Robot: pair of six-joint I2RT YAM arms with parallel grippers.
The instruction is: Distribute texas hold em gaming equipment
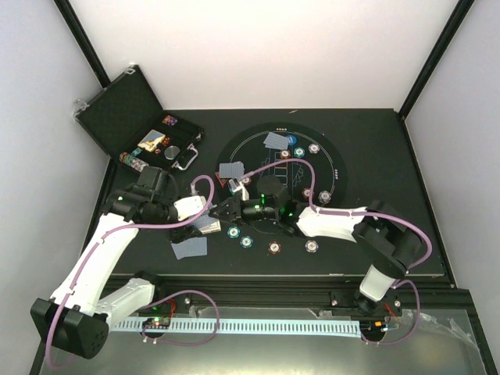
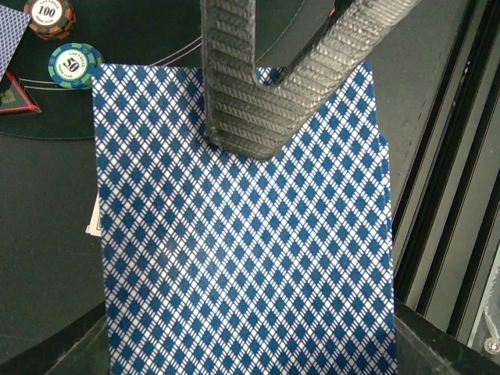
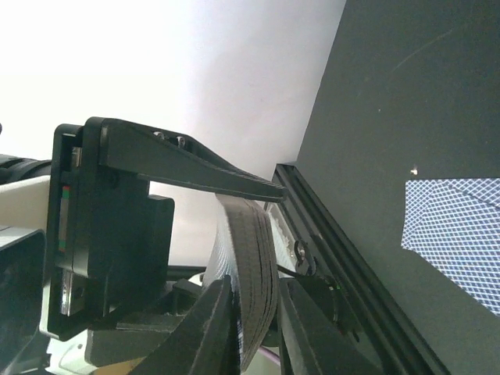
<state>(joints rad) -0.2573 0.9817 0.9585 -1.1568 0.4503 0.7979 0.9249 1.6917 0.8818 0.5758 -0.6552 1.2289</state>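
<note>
A deck of blue-backed playing cards [image 1: 208, 225] hangs between both grippers at the table's front left. It fills the left wrist view [image 2: 242, 250]. My left gripper [image 1: 198, 223] pinches its flat faces. My right gripper [image 1: 224, 212] is shut on the deck's far end, which shows edge-on between its fingers [image 3: 254, 258]. Loose cards lie on the table [image 1: 189, 248] and on the round mat [image 1: 231, 169], [image 1: 276, 141]. Teal chips [image 1: 233, 231], a brown-red chip [image 1: 274, 248] and a white-grey chip [image 1: 312, 246] lie in front of the mat. A red triangle marker [image 2: 16, 98] lies by two chips.
The open black case [image 1: 125, 109] stands at the back left with chips and small items inside. The round black mat [image 1: 262, 160] holds several more chips. A black rail [image 1: 297, 285] runs along the table's near edge. White walls enclose the table.
</note>
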